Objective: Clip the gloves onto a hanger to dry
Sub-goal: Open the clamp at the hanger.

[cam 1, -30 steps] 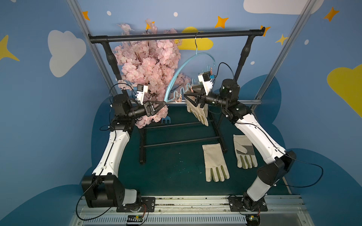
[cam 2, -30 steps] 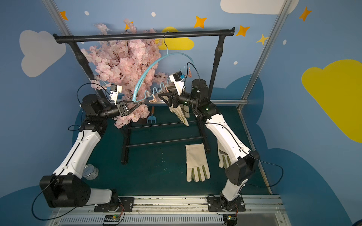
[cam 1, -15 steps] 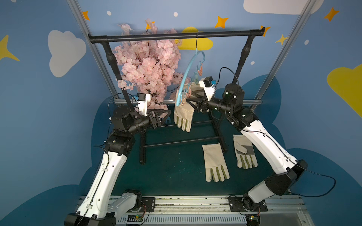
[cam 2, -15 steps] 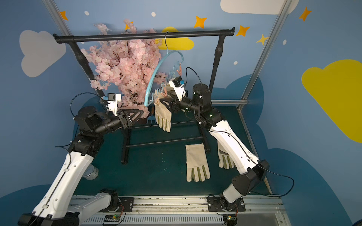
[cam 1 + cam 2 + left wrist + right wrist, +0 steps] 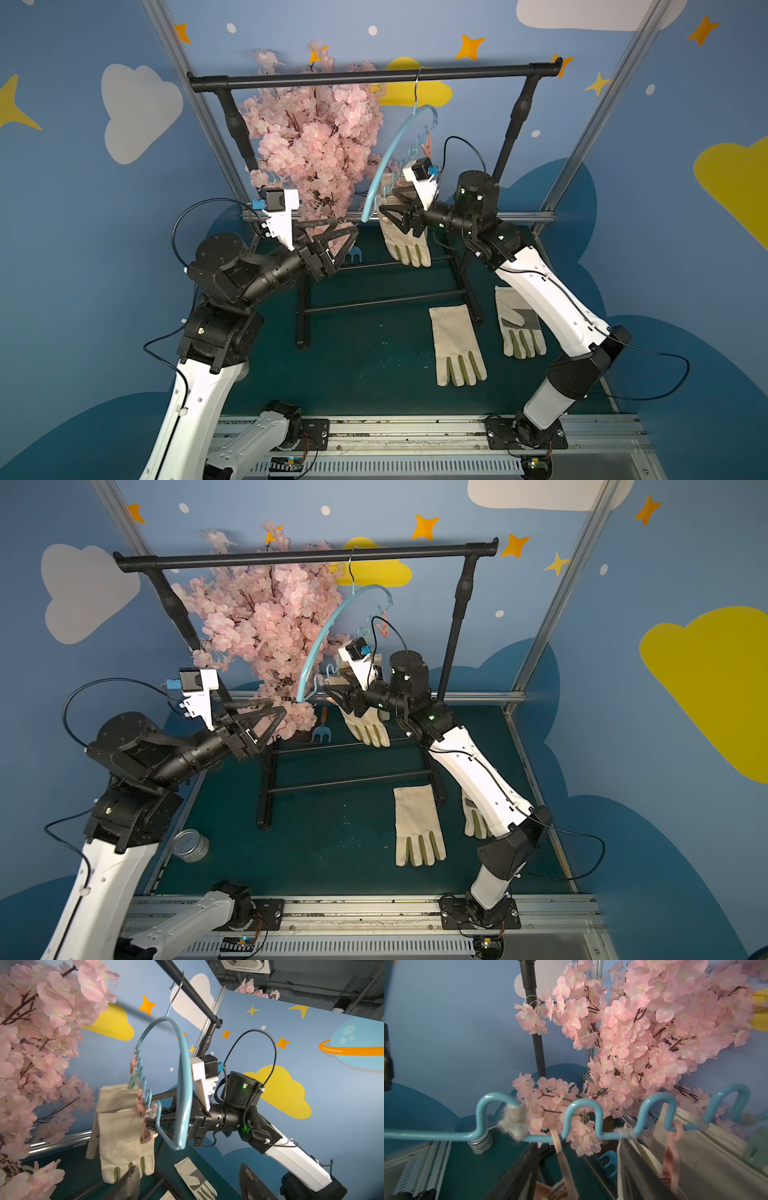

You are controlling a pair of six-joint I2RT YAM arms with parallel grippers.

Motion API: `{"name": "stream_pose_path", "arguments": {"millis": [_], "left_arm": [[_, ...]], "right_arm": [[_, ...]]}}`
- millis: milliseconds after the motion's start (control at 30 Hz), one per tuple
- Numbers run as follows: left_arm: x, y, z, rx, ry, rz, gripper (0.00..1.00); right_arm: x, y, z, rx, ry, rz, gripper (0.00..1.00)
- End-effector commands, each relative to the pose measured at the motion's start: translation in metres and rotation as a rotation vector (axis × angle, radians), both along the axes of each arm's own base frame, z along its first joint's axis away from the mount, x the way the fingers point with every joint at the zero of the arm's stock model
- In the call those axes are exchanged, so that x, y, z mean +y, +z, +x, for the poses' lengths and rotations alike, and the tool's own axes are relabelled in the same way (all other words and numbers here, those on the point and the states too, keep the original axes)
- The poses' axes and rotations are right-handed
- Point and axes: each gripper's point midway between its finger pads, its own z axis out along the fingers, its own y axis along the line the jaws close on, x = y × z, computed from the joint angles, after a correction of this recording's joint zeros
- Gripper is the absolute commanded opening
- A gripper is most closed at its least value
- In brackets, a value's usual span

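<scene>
The light-blue hanger [image 5: 383, 166] [image 5: 320, 642] hangs by its wire hook from the black rack bar, turned nearly edge-on. Two gloves [image 5: 124, 1136] [image 5: 405, 245] hang pegged to its wavy lower bar [image 5: 583, 1105]. Two more gloves lie flat on the green mat [image 5: 455, 345] [image 5: 519, 328]. My right gripper [image 5: 384, 208] [image 5: 577, 1142] is up at the wavy bar, open, with a loose pink peg [image 5: 560, 1153] between its jaws and a hanging cuff beside one finger. My left gripper [image 5: 348, 233] [image 5: 190, 1167] is open and empty, left of the hanger and apart from it.
A pink blossom tree [image 5: 316, 145] crowds the rack's left side, right behind my left gripper. The black garment rack [image 5: 374, 79] has low cross bars over the mat. A small blue rake [image 5: 321, 729] and a tin can [image 5: 190, 845] are on the mat.
My left gripper has pulled back from the hanger's left end, up and leftward, and has opened wider. The hanger has swung round to edge-on with its gloves. My right gripper has followed it.
</scene>
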Motion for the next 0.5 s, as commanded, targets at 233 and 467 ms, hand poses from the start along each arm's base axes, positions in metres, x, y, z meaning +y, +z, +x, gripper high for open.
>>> {"name": "stream_pose_path", "arguments": {"millis": [233,467], "left_arm": [[-0.005,-0.017,0.051,0.015,0.09,0.146,0.75],[-0.004,-0.011,0.072,-0.029,0.135,0.175,0.66]], "right_arm": [[0.005,0.009,-0.004,-0.021,0.009,-0.006,0.61],[0.005,0.006,-0.005,-0.02,0.013,-0.021,0.6]]}}
